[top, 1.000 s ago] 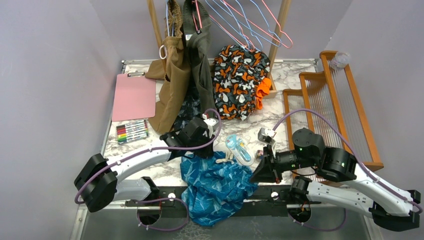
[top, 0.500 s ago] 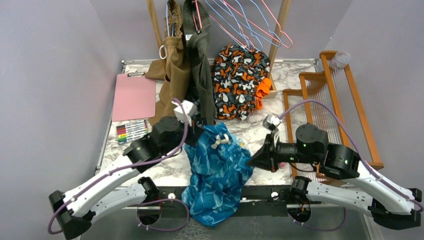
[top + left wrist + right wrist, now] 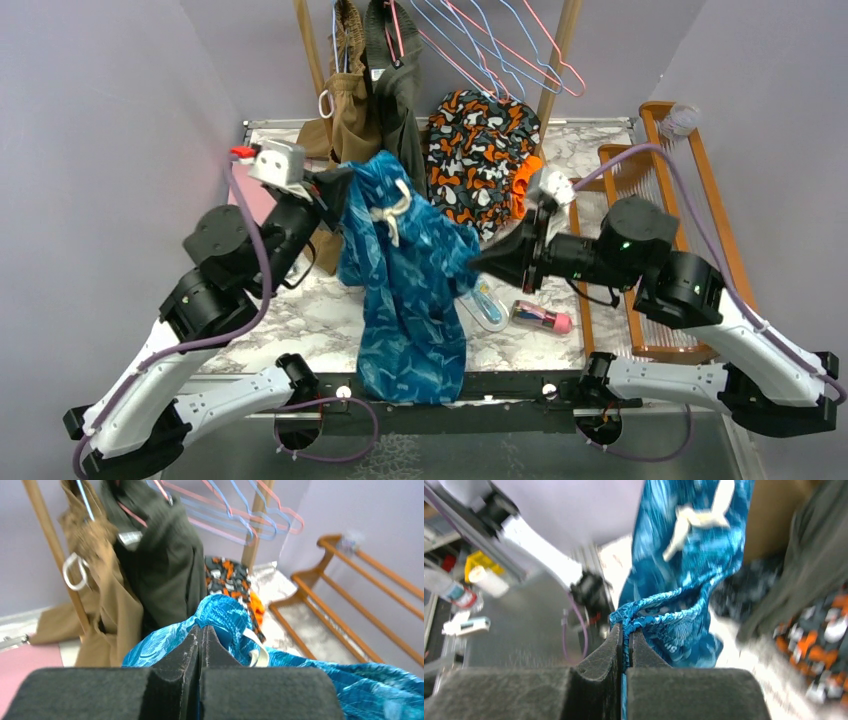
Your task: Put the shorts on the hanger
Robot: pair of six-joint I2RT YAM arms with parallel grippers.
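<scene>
Pinching one waistband edge, left gripper [image 3: 338, 190] is holding the shorts [image 3: 410, 290] up above the table [image 3: 310, 320]; right gripper [image 3: 478, 262] is clamping the opposite waistband edge, fabric draping down past the near table edge

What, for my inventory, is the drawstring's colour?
Cream drawstring on the shorts; top view shows it best.

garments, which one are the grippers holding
The shiny teal-blue shorts with a cream drawstring, pinched by the left gripper and right gripper; the tan garment, olive garment and orange-blotched garment are untouched.
</scene>
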